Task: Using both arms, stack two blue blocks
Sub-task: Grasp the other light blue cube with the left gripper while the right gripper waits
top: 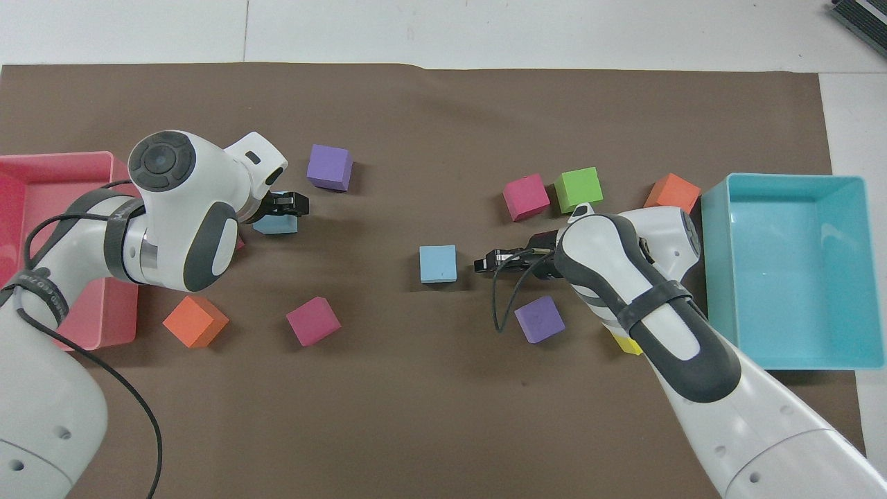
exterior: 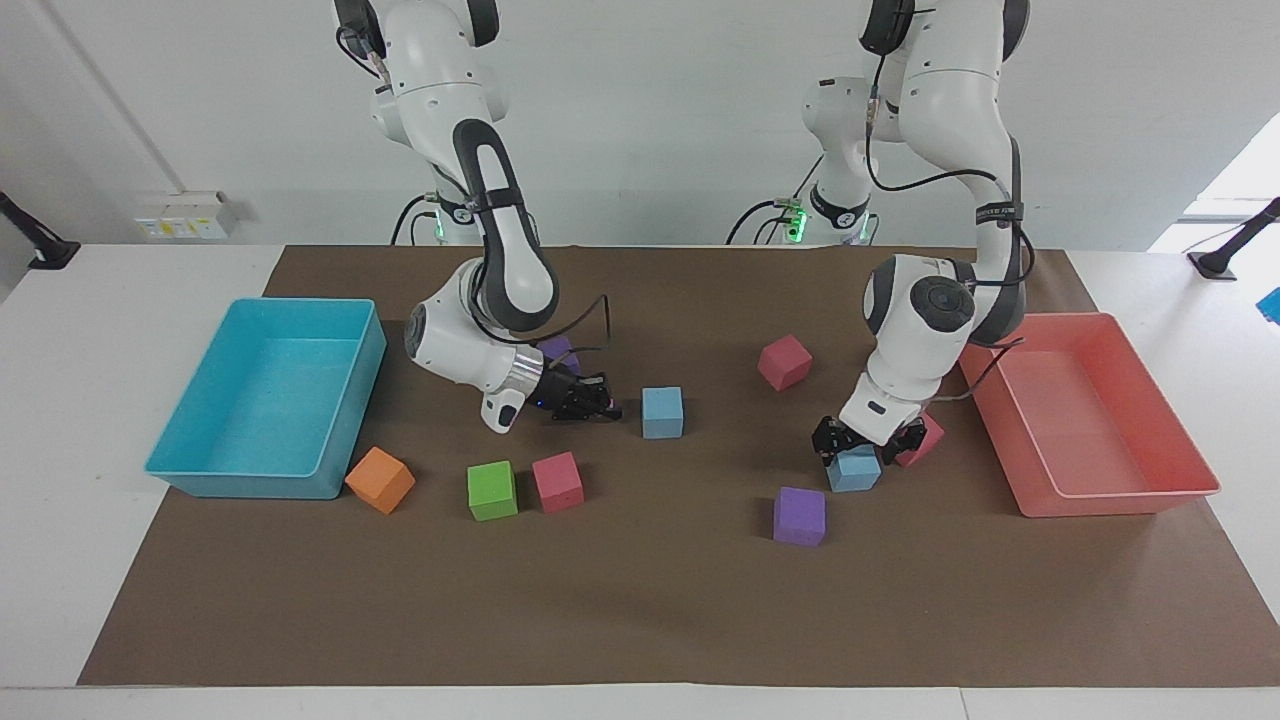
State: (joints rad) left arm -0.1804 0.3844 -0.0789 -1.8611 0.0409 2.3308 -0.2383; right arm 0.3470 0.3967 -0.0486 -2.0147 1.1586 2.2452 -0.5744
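two matte sky-blue cubes: centre block (exterior: 662,412) squared to the frame; right-side block (exterior: 853,468) slightly turned, left gripper (exterior: 866,441) jaws straddling it. right gripper (exterior: 598,402) jaws: cannot tell.

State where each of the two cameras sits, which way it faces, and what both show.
Facing view: high across the table, facing the robots; both arms are cut off at the top, left gripper on a blue block.
Overhead view: high above the robots' end, looking steeply down; arms enter from the bottom, right gripper beside the middle blue block.
Shared: both grippers, both blue blocks, both trays.
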